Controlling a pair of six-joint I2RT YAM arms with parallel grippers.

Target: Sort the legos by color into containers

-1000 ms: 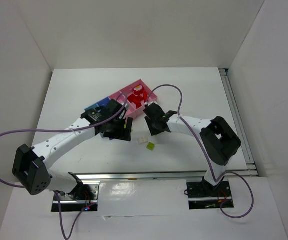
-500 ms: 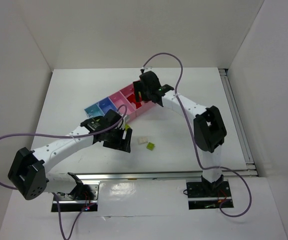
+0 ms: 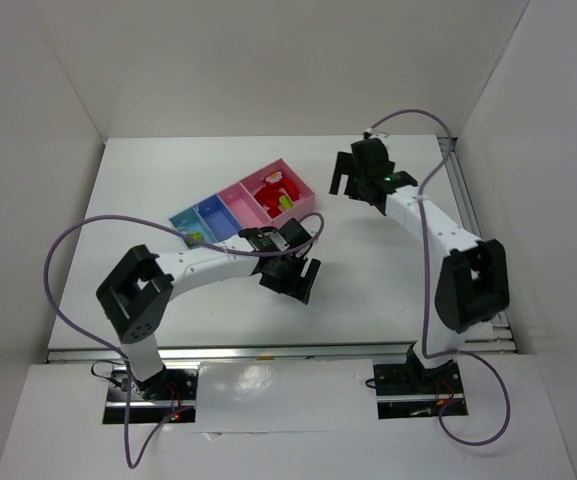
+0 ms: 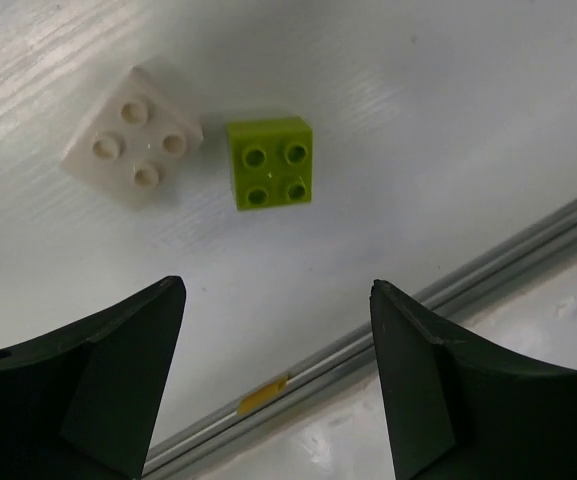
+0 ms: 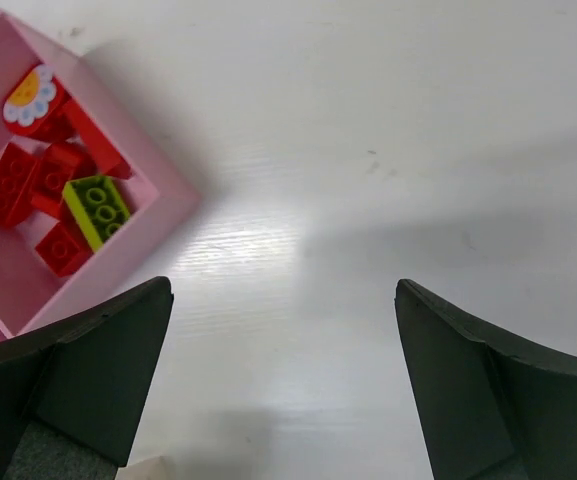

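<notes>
White table (image 3: 388, 290) | left gripper (image 4: 278, 300): jaws apart, empty; lime brick (image 4: 270, 162) and cream brick (image 4: 133, 150) lie just beside each other beyond its fingertips | right gripper (image 5: 280, 300): jaws wide, empty; pink tray (image 5: 168, 200) nearby holds red bricks (image 5: 13, 185) plus long lime brick (image 5: 98, 208)

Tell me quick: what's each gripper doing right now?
Left gripper: open, empty, over the lime green lego and white lego.
Right gripper: open, holding nothing.

A white table (image 3: 148, 170) sits boxed by plain white walls (image 3: 268, 60), a metal rail (image 3: 268, 350) along its near edge.
</notes>
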